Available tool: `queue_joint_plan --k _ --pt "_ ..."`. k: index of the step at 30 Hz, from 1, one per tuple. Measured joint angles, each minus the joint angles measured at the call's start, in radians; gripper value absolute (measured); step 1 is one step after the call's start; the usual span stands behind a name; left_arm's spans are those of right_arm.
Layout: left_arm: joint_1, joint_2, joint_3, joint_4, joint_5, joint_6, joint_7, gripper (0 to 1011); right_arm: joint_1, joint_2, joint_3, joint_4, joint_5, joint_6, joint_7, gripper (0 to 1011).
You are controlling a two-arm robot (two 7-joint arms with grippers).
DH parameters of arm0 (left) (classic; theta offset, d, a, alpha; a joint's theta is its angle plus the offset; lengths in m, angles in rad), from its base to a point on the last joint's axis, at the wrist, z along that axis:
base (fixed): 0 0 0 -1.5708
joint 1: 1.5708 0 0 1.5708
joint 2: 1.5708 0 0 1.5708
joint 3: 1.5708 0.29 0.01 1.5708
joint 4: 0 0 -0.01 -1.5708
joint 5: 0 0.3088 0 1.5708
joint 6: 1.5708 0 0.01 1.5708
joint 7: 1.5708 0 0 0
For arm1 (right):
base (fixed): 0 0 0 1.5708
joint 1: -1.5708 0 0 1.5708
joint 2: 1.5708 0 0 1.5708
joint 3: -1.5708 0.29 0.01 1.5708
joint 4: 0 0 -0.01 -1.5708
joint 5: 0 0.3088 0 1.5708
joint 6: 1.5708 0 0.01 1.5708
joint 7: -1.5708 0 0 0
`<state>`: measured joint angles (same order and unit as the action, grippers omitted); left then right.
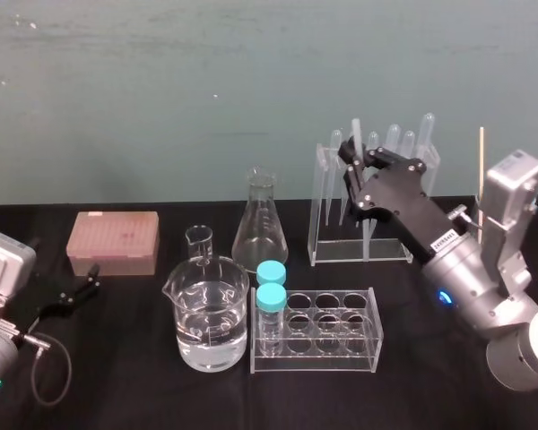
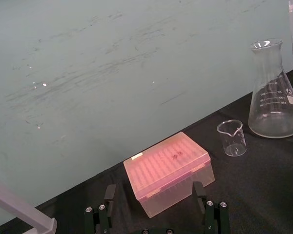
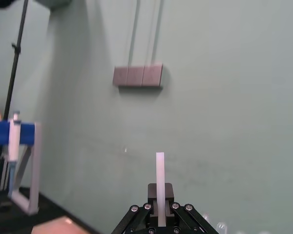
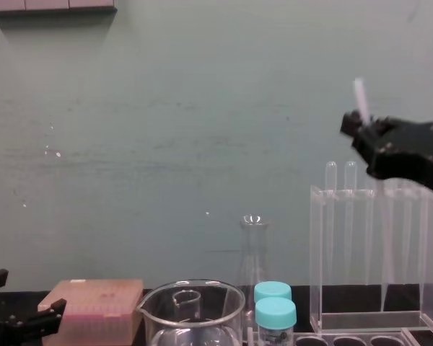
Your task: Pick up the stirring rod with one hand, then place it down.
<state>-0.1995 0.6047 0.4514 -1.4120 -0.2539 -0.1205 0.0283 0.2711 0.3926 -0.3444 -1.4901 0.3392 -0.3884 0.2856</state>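
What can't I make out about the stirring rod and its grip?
Chest view: the lower part of the stirring rod, covered by the right gripper and lost among the pipettes in the clear rack; whether its end is out of the rack is unclear.
Right wrist view: the rod below the grip, hidden by the gripper's body.
Head view: its lower end, behind the gripper.

No word or number can be read for certain. The conical flask (image 2: pixel 275 92) carries a white printed scale of lines with small numerals beside them, apparently hundreds seen back to front. The right gripper (image 1: pixel 351 150) bears a small white sticker (image 1: pixel 444 238) on its black body, its print too fine to make out, and the pink box (image 2: pixel 168 170) has a little white tag (image 2: pixel 136 156) at one lid corner, also illegible.
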Motion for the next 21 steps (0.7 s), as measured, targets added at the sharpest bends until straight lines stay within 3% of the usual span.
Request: queue_joint_plan --k 5,10,21 --pt "0.0 0.0 0.0 0.0 0.0 0.0 0.0 1000 -0.029 0.001 0.022 0.006 0.006 -0.041 0.021 69" --pt "0.0 0.0 0.0 0.0 0.0 0.0 0.0 1000 -0.053 0.003 0.034 0.024 -0.011 -0.035 0.019 69" --pt "0.0 0.0 0.0 0.0 0.0 0.0 0.0 1000 -0.05 0.003 0.033 0.022 -0.009 -0.038 0.02 69"
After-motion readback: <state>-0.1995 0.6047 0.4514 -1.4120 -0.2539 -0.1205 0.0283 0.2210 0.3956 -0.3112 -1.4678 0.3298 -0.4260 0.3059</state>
